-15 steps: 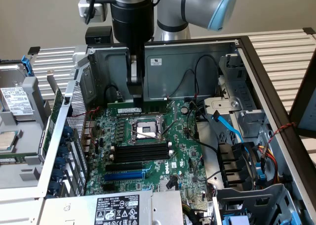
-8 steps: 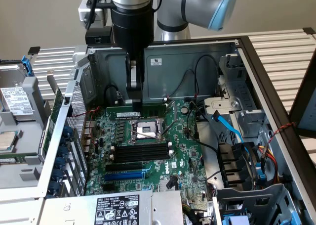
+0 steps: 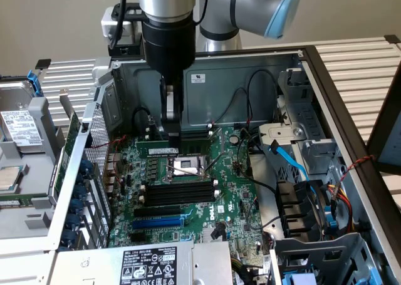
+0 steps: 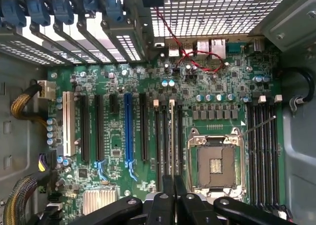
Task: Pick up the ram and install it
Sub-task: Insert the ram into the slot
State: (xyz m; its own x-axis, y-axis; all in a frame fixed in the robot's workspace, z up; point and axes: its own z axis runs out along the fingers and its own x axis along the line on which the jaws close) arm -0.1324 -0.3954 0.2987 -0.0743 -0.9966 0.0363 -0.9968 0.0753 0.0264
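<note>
1. In the exterior view, the gripper [image 3: 172, 136] reaches down into the open computer case [image 3: 263, 66]. Its fingers look clenched on the ram [image 3: 156, 150]. The ram lies level directly under the fingertips, touching them, with its white label towards this camera.
2. In that picture the ram shows between the gripper and the CPU socket [image 3: 188, 166]. The black memory slots [image 3: 174, 193] lie on the socket's other side, and the blue expansion slot [image 3: 158, 222] is well apart. We cannot tell whether the ram's lower edge touches the board or hangs above it, so from here we cannot say which slot it is over.
3. We judge the step in hand to be bringing the stick to a slot. To do it well, we would hold it upright and parallel to the slot, centred end to end. We would then press straight down so both ends seat evenly, without rocking.
4. In the wrist view, the fingers [image 4: 167, 190] are drawn nearly together, leaving only a thin gap. We cannot make out the ram between them with certainty.
5. Here the gripper [image 4: 173, 185] lines up with the black memory slots [image 4: 165, 136] that run between the CPU socket [image 4: 216, 163] and the blue expansion slot [image 4: 128, 131]. The gap between the fingers runs parallel to those slots.
</note>
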